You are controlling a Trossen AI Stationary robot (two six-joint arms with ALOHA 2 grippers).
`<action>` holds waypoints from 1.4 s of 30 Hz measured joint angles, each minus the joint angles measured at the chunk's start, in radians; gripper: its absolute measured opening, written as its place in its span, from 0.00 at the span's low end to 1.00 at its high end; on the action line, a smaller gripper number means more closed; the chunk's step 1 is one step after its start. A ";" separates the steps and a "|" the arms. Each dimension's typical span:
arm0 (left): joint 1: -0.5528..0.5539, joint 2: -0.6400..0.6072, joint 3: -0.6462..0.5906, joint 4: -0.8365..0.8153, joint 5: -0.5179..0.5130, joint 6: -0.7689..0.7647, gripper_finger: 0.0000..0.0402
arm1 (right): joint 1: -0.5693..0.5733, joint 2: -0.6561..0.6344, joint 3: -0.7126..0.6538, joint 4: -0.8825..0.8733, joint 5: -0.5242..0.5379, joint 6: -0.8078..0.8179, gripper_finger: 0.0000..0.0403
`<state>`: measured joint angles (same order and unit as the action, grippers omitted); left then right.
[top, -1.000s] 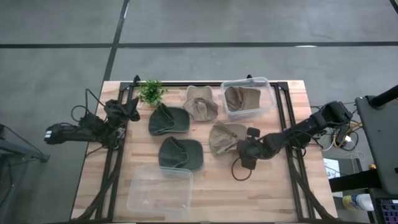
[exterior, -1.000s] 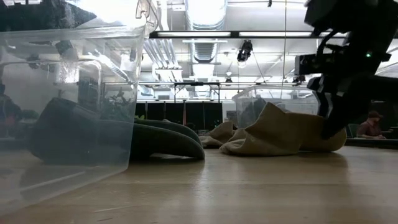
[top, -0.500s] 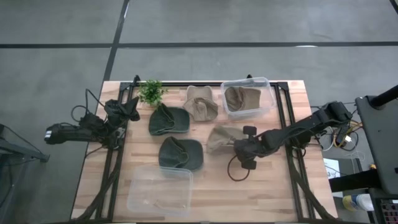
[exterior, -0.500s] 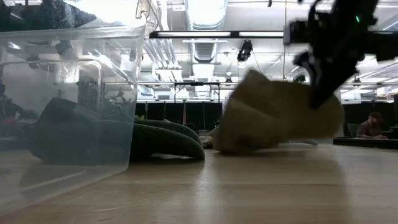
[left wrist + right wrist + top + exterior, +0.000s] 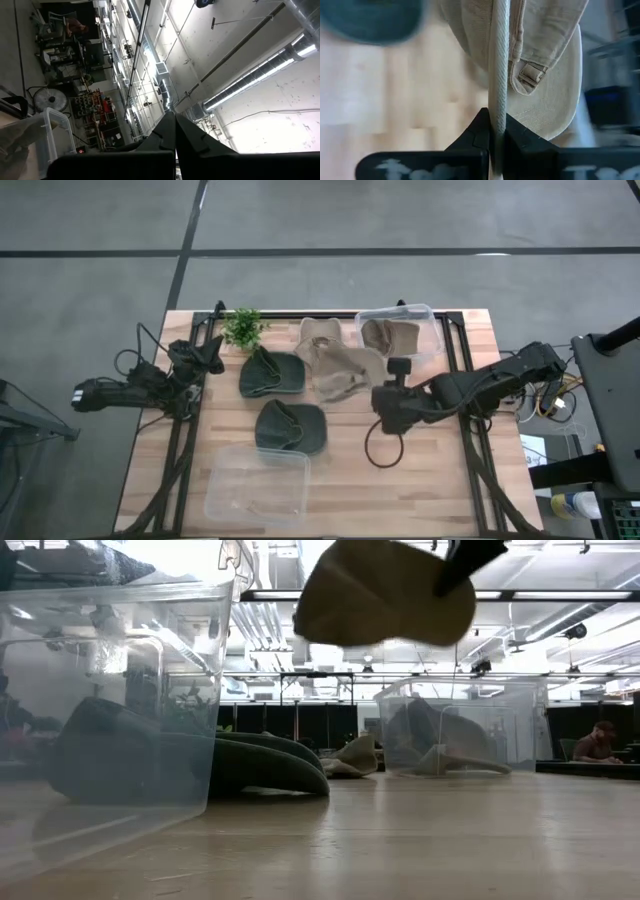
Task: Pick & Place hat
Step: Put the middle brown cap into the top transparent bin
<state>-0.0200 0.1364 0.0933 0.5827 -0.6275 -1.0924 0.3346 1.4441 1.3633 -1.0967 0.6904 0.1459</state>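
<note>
My right gripper (image 5: pixel 377 384) is shut on a tan hat (image 5: pixel 345 370), held high over the middle of the table. In the low view the tan hat (image 5: pixel 385 590) hangs well above the wood, with the gripper (image 5: pixel 462 560) at its right end. The right wrist view shows the hat's strap and buckle (image 5: pixel 530 75) beyond the fingers. My left gripper (image 5: pixel 205 360) is shut and empty at the table's left edge and points up at the ceiling (image 5: pixel 172 125). My right gripper pinches a thin edge of the tan hat (image 5: pixel 497 107) between its two fingers, close to the buckle strap. The fingers come from the table's right side. The hat is lifted clear of the table and reaches out from the fingers toward the table's left.
Two dark green hats (image 5: pixel 270 373) (image 5: pixel 290 425) lie left of centre. Another tan hat (image 5: pixel 320 335) lies at the back. A clear bin (image 5: pixel 430 320) at the far right holds a tan hat. An empty clear bin (image 5: pixel 258 488) stands near the front edge. A small plant (image 5: pixel 242 327) stands at the far left.
My right gripper has risen and gone toward the table's left and far edges, still shut on the tan hat. The hat, which lay on the table a second ago, is now lifted clear and high above it.
</note>
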 joint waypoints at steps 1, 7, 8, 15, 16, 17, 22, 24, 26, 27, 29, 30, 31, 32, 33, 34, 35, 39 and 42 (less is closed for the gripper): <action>0.000 0.000 0.000 0.000 0.000 0.000 0.00 | -0.004 0.000 0.017 -0.029 0.035 -0.017 0.02; 0.000 0.000 0.000 0.000 0.000 -0.001 0.00 | -0.050 0.000 0.086 -0.293 0.222 0.001 0.03; 0.000 0.000 0.000 0.000 0.000 -0.001 0.00 | -0.059 -0.001 0.091 -0.333 0.246 0.011 0.03; 0.000 0.000 0.000 0.000 0.000 -0.002 0.00 | -0.138 -0.017 0.084 -0.477 0.332 -0.025 0.03; 0.000 0.000 0.000 0.000 0.000 -0.002 0.00 | -0.151 -0.022 0.079 -0.474 0.333 -0.038 0.03; 0.000 0.000 0.000 0.000 -0.001 -0.002 0.00 | -0.165 -0.027 0.072 -0.473 0.334 -0.047 0.03; 0.000 0.000 0.000 0.000 -0.013 -0.002 0.00 | -0.239 -0.053 0.026 -0.475 0.360 -0.064 0.03; 0.000 0.000 0.000 0.000 -0.018 -0.002 0.00 | -0.262 -0.072 -0.005 -0.474 0.360 -0.082 0.03; 0.000 0.000 0.000 0.000 -0.019 -0.002 0.00 | -0.277 -0.090 -0.033 -0.475 0.360 -0.101 0.03; 0.000 0.000 0.000 0.000 -0.019 -0.001 0.00 | -0.283 -0.101 -0.050 -0.472 0.360 -0.105 0.03; 0.000 0.000 0.000 0.000 -0.020 0.000 0.00 | -0.288 -0.115 -0.080 -0.463 0.351 -0.119 0.03; 0.000 0.000 0.000 0.000 -0.020 0.000 0.00 | -0.288 -0.120 -0.094 -0.456 0.344 -0.122 0.03; 0.000 0.000 0.000 0.000 -0.021 0.001 0.00 | -0.288 -0.127 -0.111 -0.443 0.337 -0.124 0.03; 0.000 0.000 0.000 0.000 -0.021 0.002 0.00 | -0.288 -0.134 -0.127 -0.426 0.326 -0.125 0.03; 0.000 0.000 0.000 0.000 -0.021 0.002 0.00 | -0.288 -0.140 -0.145 -0.403 0.317 -0.135 0.03; 0.000 0.000 0.000 0.000 -0.021 0.002 0.00 | -0.288 -0.146 -0.165 -0.380 0.309 -0.152 0.03; 0.000 0.000 0.000 0.000 -0.021 0.002 0.00 | -0.288 -0.149 -0.187 -0.355 0.306 -0.172 0.03; 0.000 0.000 0.000 0.000 -0.021 0.001 0.00 | -0.297 -0.151 -0.267 -0.245 0.304 -0.239 0.03; 0.000 0.000 0.000 0.000 -0.021 -0.006 0.00 | -0.312 -0.151 -0.316 -0.182 0.304 -0.259 0.03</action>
<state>-0.0201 0.1361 0.0933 0.5830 -0.6484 -1.0983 0.0226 1.2934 1.0472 -1.2783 0.9940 -0.1126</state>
